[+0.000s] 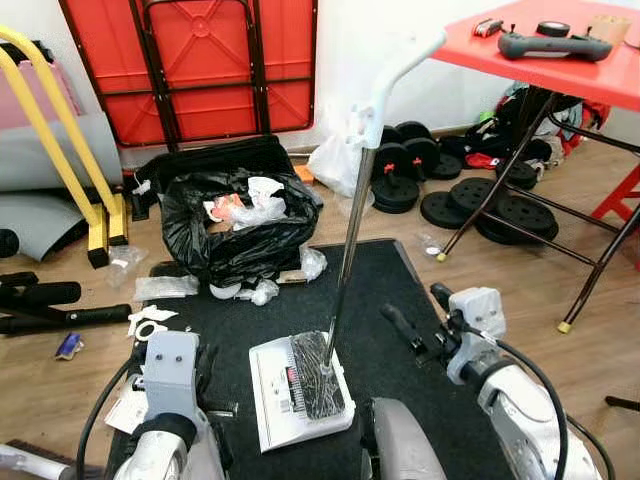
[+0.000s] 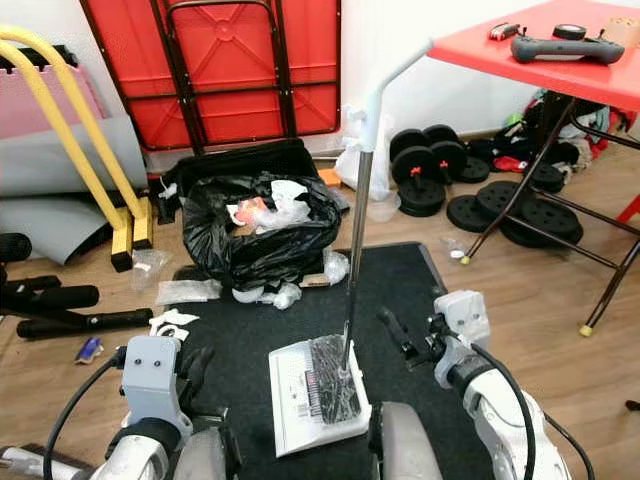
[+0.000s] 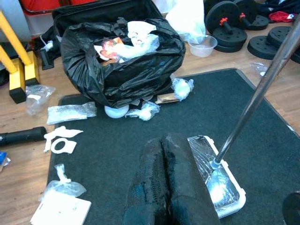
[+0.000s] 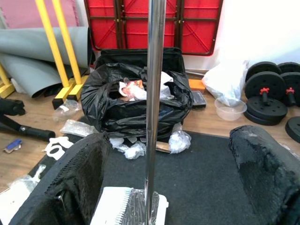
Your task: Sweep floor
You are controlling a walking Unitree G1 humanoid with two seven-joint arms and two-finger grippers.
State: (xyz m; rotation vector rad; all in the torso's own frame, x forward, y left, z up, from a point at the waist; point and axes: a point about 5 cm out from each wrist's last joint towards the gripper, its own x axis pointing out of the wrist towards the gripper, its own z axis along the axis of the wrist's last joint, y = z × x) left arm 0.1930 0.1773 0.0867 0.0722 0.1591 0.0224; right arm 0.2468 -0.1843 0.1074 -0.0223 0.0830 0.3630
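Between the two pincers: sweeper (image 1: pixel 300 385), a flat white plastic head with a dark bristle strip, resting on the mat and leaning a little.
Sweeper pole (image 4: pixel 153 103): thin, round, shiny metal, rising from the head to a bent white handle (image 1: pixel 400 70).
Left pincer (image 3: pixel 166 180): low over the mat, just beside the sweeper head; its black, rough-textured fingers are pressed together on nothing.
Right pincer (image 4: pixel 154 187): fingers (image 4: pixel 79 183) spread wide, to the right of the pole, not touching it.
Under both pincers: mat (image 1: pixel 400 290), dark, flat, short-piled, rectangular with rounded corners.
Ahead of the left pincer: crumpled clear plastic wrappers (image 3: pixel 70 112) and white paper scraps (image 3: pixel 58 140) on the mat edge and the wooden floor (image 1: pixel 520 290).
Ahead of the pole: bin bag (image 1: pixel 240 235), glossy black, wrinkled, open at the top and stuffed with white and orange rubbish.
Far beyond the right pincer: round black weight plates (image 1: pixel 500 205) lying on the floor.
Farther on that side: red counter (image 1: pixel 560 70) on thin dark legs, carrying a dark controller (image 1: pixel 553 44).
Against the far wall: folded red table (image 1: pixel 200 65), metal-framed, and yellow tubes (image 1: pixel 55 130).
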